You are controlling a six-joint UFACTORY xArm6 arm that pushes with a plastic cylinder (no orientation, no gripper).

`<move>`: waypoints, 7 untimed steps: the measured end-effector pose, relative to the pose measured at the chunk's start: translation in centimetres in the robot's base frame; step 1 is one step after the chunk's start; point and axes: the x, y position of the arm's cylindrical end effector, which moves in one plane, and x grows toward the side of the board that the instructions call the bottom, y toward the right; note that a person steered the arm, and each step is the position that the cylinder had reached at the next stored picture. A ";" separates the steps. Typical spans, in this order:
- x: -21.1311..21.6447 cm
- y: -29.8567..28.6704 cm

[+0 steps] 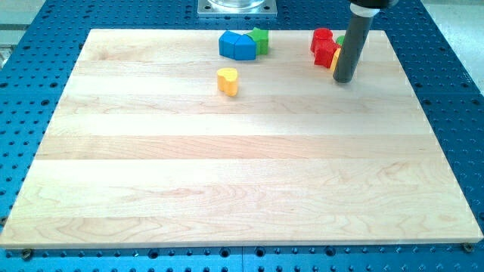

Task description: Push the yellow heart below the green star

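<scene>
The yellow heart (228, 80) lies on the wooden board at the upper middle. The green star (260, 38) sits above and to its right, near the board's top edge, touching two blue blocks (236, 45) on its left. My tip (344, 79) rests on the board at the upper right, far to the right of the heart. It stands just right of a cluster of red blocks (324, 47), with a yellow block edge (334, 59) and a green block (341, 40) partly hidden behind the rod.
The wooden board (242, 189) lies on a blue perforated table. A metal mount (237, 7) sits beyond the board's top edge.
</scene>
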 end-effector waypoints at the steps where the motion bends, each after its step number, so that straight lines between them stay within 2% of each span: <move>1: 3.5 -3.5; 2: 5.6 -18.2; 3: 3.2 -25.5; 4: 0.3 -22.7; 5: -0.1 -33.2; 6: -1.4 -38.2; 7: -3.6 -37.1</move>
